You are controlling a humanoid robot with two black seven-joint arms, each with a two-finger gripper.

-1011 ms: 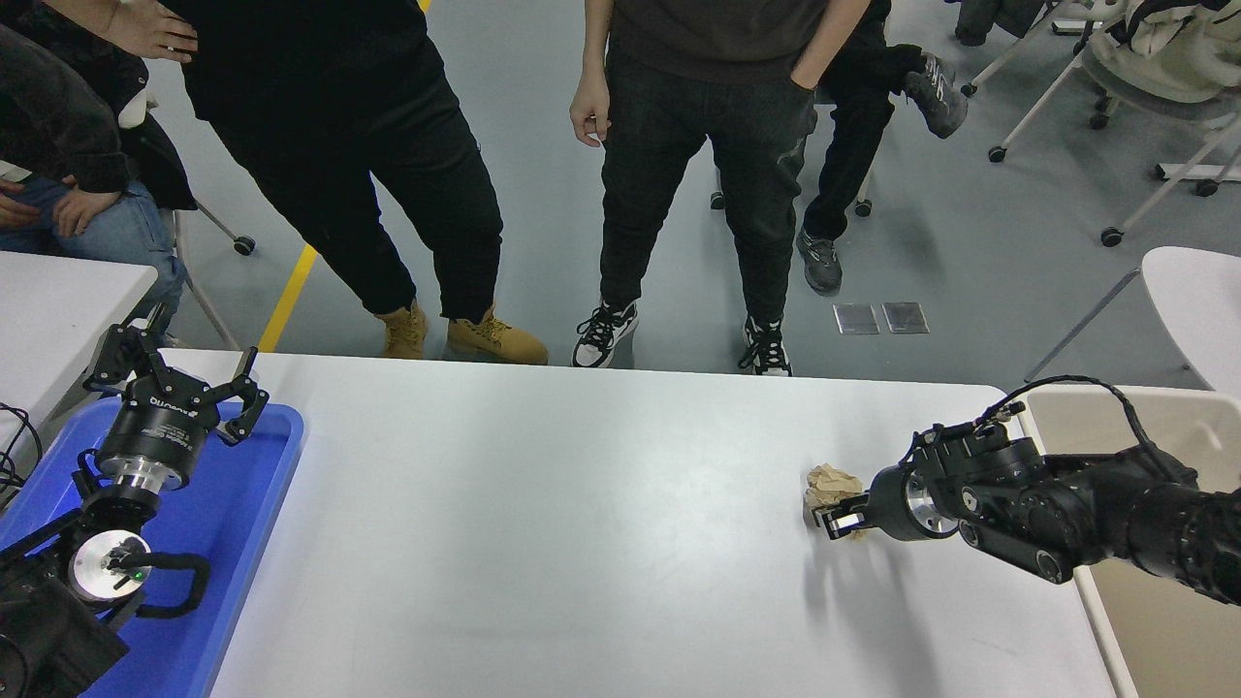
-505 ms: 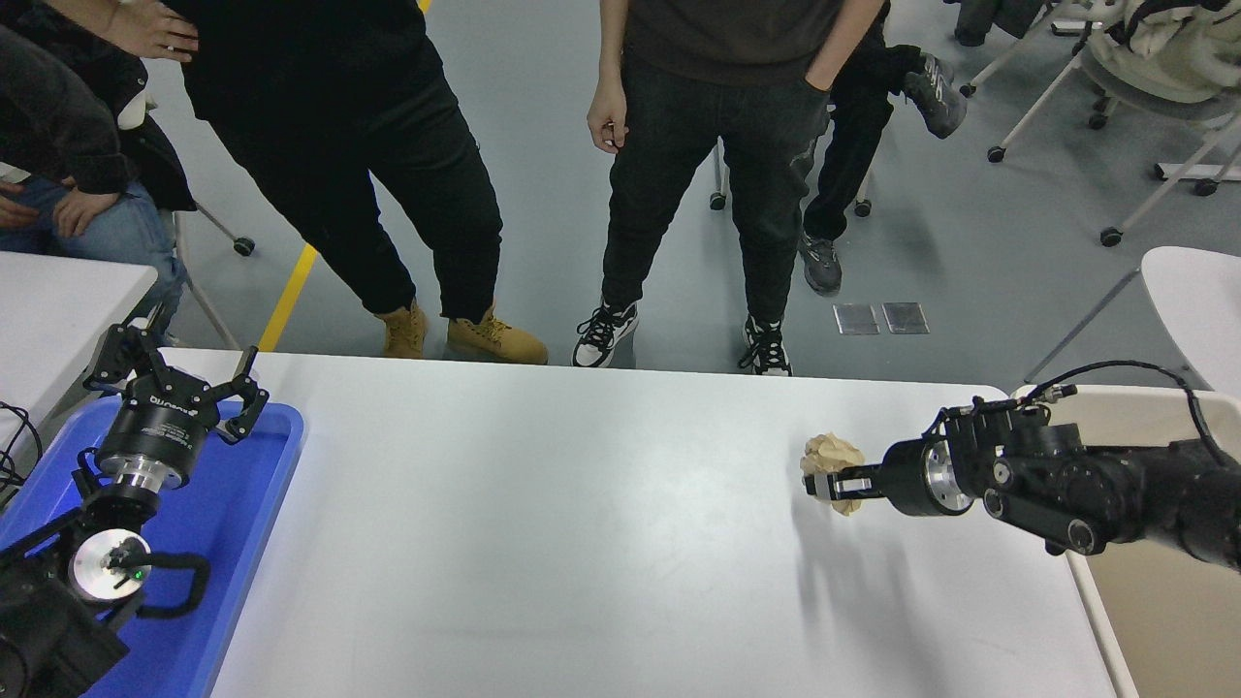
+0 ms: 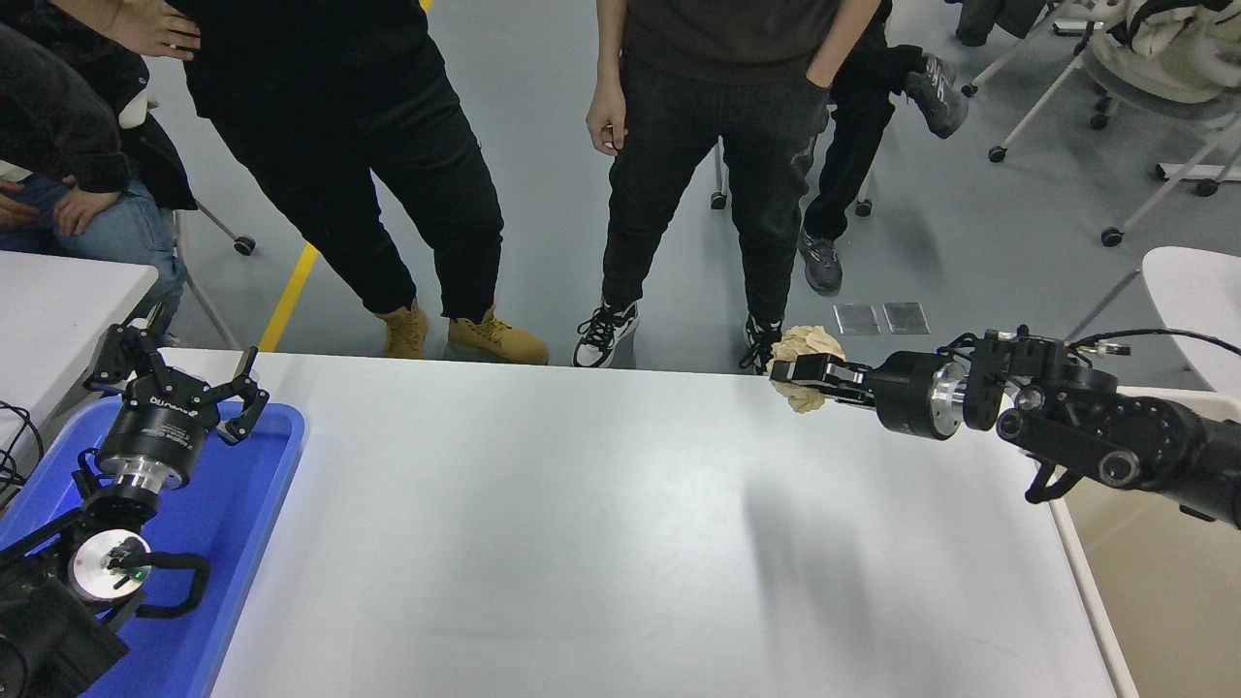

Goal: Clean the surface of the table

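The table surface (image 3: 582,523) is a wide white top filling the lower part of the head view. My right gripper (image 3: 797,371) reaches in from the right and is shut on a crumpled ball of brown paper (image 3: 805,341), held raised well above the table near its far edge. A soft shadow lies on the table below the arm. My left gripper (image 3: 179,373) stands open and parked at the lower left, over a blue tray (image 3: 242,523).
A beige bin (image 3: 1154,601) stands beside the table's right edge, under my right arm. Two people (image 3: 388,174) stand close to the far edge, and another sits at the upper left. A smaller white table (image 3: 58,310) is at the left.
My right gripper has lifted the brown paper ball off the table and carried it up and toward the far edge. The left arm has not moved.
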